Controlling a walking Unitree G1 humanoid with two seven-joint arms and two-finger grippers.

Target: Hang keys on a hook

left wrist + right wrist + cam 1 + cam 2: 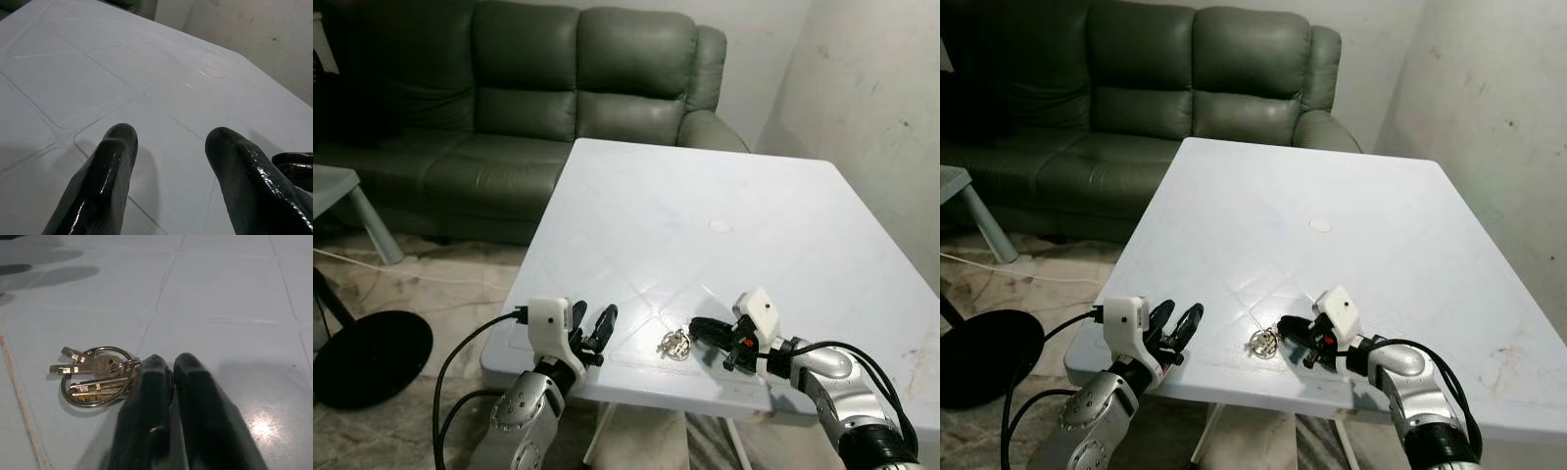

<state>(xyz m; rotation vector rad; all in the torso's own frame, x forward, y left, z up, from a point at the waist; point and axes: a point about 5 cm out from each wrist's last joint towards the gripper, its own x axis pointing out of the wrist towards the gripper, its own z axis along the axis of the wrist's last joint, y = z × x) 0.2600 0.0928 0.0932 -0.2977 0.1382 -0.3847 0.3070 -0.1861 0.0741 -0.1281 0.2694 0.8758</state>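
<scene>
The right gripper (168,364) lies low on the pale blue plastic table (724,196), its two black fingers pressed together on part of a bunch of silver keys on a metal ring (95,375). The keys lie flat near the table's near edge, between the two grippers. The left gripper (590,331) hovers at the near left edge, fingers (115,156) spread apart and empty. Beyond the table stands a dark green leather sofa (509,98); a whitish wall (871,108) rises on the right.
</scene>
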